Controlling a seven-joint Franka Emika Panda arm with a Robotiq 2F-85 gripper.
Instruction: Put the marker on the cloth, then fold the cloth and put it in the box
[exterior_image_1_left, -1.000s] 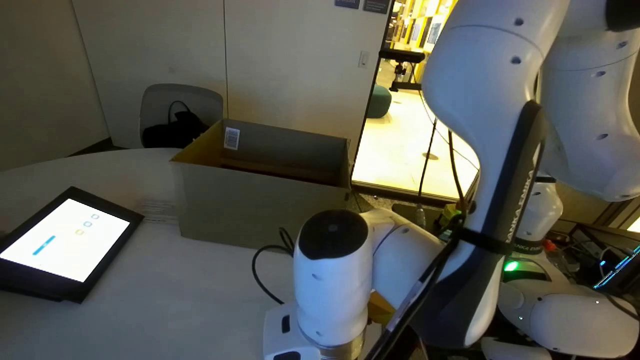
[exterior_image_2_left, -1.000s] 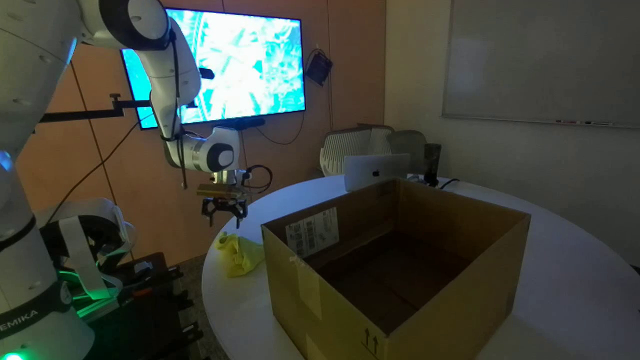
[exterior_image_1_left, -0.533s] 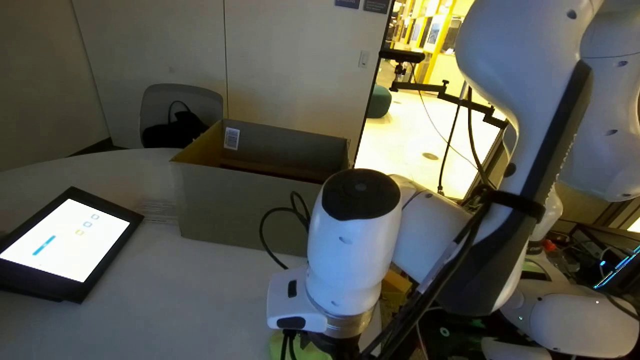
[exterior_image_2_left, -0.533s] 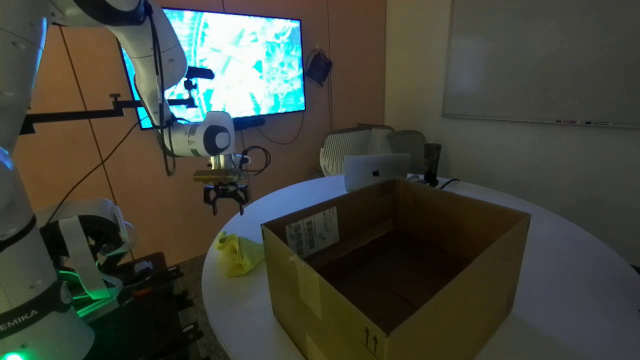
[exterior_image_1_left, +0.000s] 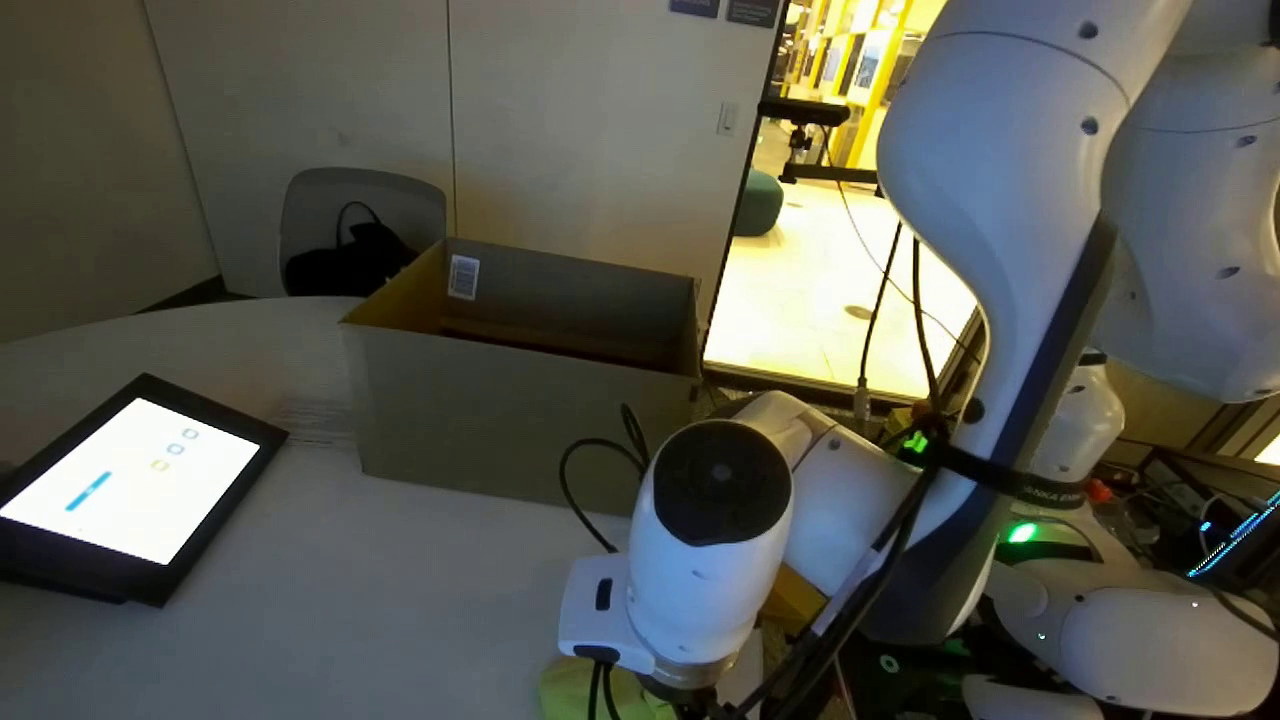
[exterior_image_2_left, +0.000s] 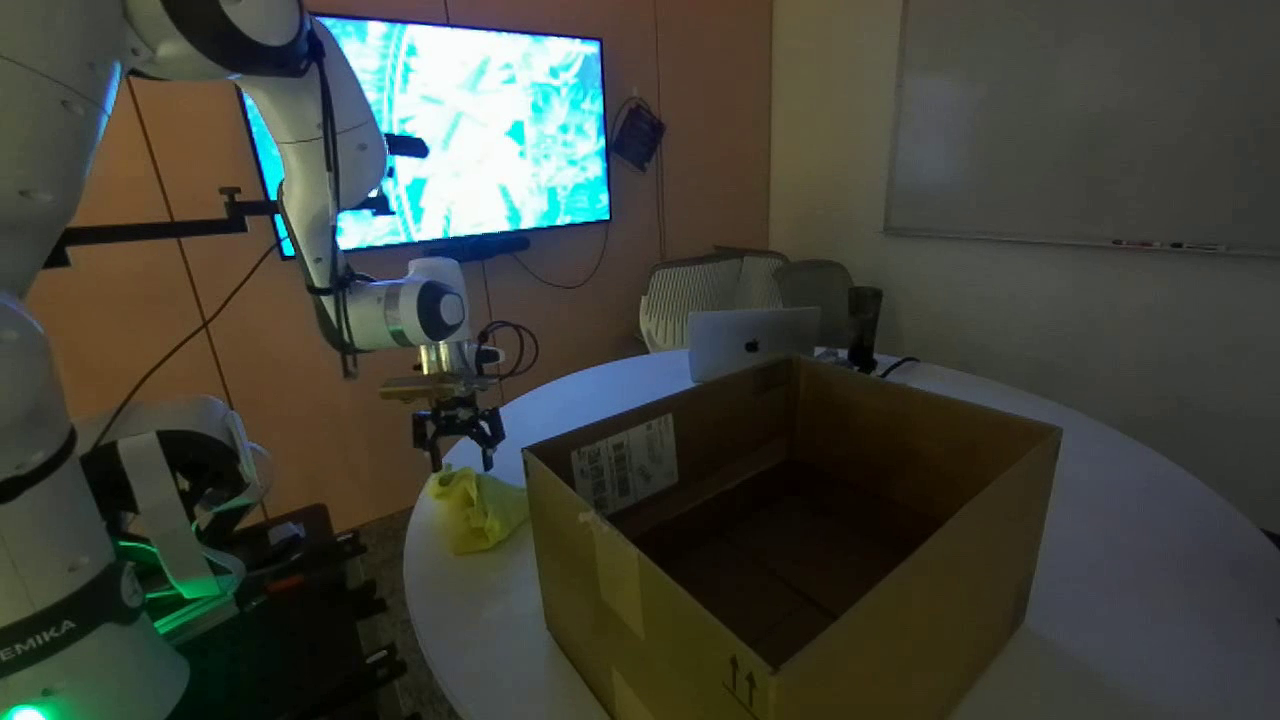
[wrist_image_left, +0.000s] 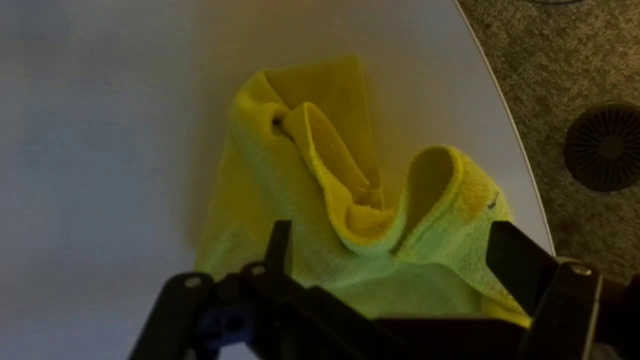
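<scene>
1 yellow-green cloth (wrist_image_left: 310, 215) lies rumpled on 1 pale table (wrist_image_left: 100, 150), near its edge and outside 1 cardboard box (exterior_image_1_left: 520, 420); above the cloth hangs 1 gripper (wrist_image_left: 387, 252), its 2 fingers (wrist_image_left: 520, 265) wide apart, cloth showing between them in the wrist view; whether they touch it, I cannot tell; the box stands open-topped on the table, 2 printed arrows (exterior_image_2_left: 743, 683) on its outside; in an exterior view 1 lit tablet (exterior_image_1_left: 130, 480) lies on the table; in an exterior view 1 laptop (exterior_image_2_left: 755, 343) stands beyond the box, and 1 bright display (exterior_image_2_left: 500, 130) hangs on the wall (exterior_image_2_left: 710, 150).
</scene>
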